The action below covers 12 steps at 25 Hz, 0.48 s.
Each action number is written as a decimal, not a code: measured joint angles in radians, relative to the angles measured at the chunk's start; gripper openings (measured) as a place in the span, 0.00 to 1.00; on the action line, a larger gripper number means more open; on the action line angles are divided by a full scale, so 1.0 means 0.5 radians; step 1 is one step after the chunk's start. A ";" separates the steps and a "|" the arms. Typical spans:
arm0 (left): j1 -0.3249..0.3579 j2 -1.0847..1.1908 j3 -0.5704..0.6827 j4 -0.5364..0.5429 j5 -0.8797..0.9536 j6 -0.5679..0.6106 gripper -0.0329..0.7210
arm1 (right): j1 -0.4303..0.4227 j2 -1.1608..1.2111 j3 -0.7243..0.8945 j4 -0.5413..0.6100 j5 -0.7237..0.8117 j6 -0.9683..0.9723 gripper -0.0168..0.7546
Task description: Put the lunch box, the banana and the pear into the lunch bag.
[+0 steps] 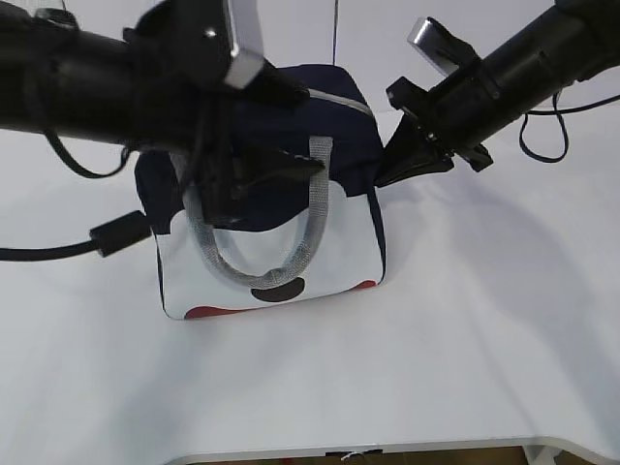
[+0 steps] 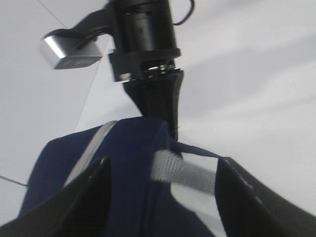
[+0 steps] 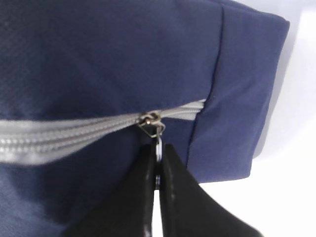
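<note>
The navy lunch bag (image 1: pixel 271 266) stands on the white table, its white-and-red panel facing me. My left gripper (image 1: pixel 305 131) is open and empty over the bag's top, its jaws straddling the navy fabric (image 2: pixel 128 173) and a grey handle (image 2: pixel 182 170). My right gripper (image 1: pixel 383 174) is at the bag's right end, shut on the ring pull (image 3: pixel 158 145) of the grey zipper (image 3: pixel 74 131). The slider sits close to the end seam, and the zipper looks closed along the stretch I see. The lunch box, banana and pear are out of view.
The bag's front handle (image 1: pixel 310 223) hangs in a loop over the white panel. The table's front edge (image 1: pixel 387 450) runs along the bottom. A black cable (image 1: pixel 58 252) trails from the left arm onto the table, and another cable (image 1: pixel 542 145) hangs by the right arm.
</note>
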 joint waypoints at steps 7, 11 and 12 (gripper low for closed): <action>-0.068 0.150 -0.041 0.048 -0.284 0.000 0.63 | 0.000 0.000 0.000 0.006 0.058 -0.019 0.05; -0.068 0.168 -0.041 0.153 -0.390 0.000 0.47 | 0.003 0.000 0.000 0.009 0.071 -0.020 0.05; -0.068 0.168 -0.046 0.173 -0.398 0.000 0.42 | 0.003 0.000 0.000 0.009 0.075 -0.020 0.05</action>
